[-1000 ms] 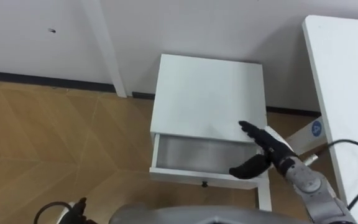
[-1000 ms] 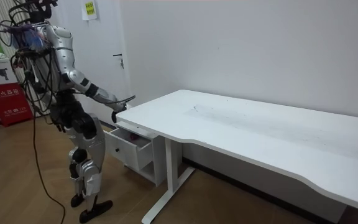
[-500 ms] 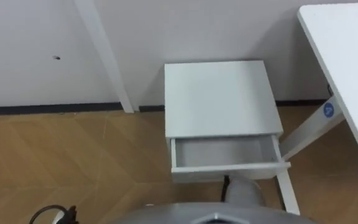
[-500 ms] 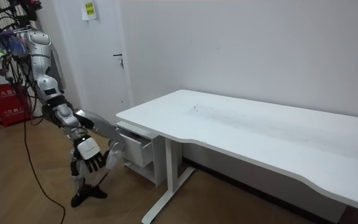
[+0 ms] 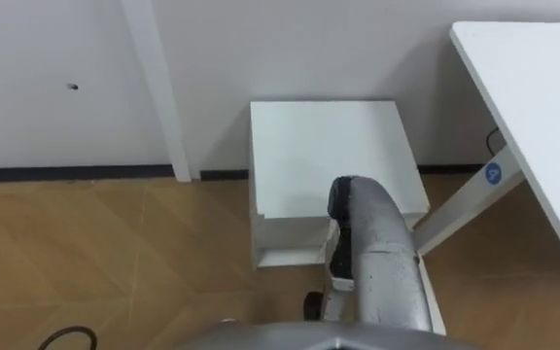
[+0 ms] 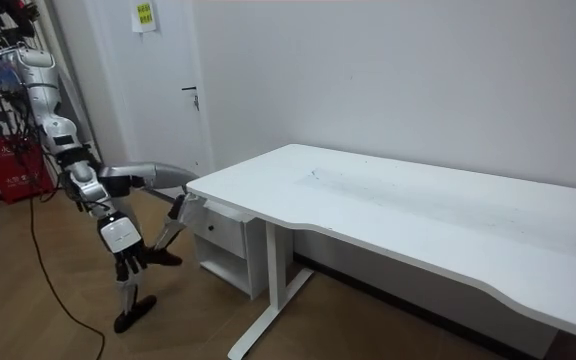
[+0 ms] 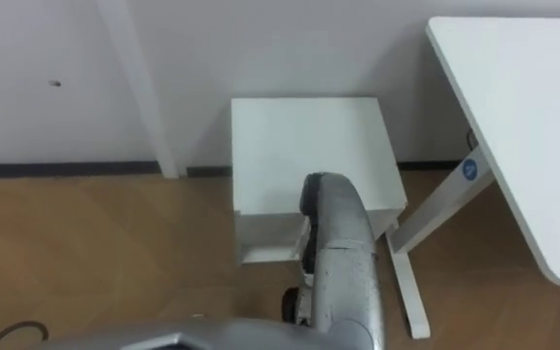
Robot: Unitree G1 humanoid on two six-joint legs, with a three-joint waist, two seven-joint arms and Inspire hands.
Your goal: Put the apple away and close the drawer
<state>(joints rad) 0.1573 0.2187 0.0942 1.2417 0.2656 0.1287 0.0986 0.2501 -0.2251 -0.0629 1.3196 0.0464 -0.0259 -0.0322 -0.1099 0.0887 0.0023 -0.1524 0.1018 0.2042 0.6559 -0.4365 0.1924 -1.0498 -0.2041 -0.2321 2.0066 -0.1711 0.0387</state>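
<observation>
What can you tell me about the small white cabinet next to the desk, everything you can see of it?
The white cabinet is a low, boxy unit with a flat top, seemingly painted board. It stands on the wood floor against the wall, beside the white desk. Its drawer is shut, showing none of its inside; the room view shows an open shelf beneath. The robot's raised leg covers the drawer's right part; whether they touch is unclear.

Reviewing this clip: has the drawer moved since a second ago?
Yes. The drawer has slid inward, toward the wall. It no longer sticks out past the front edge of the cabinet.
</observation>
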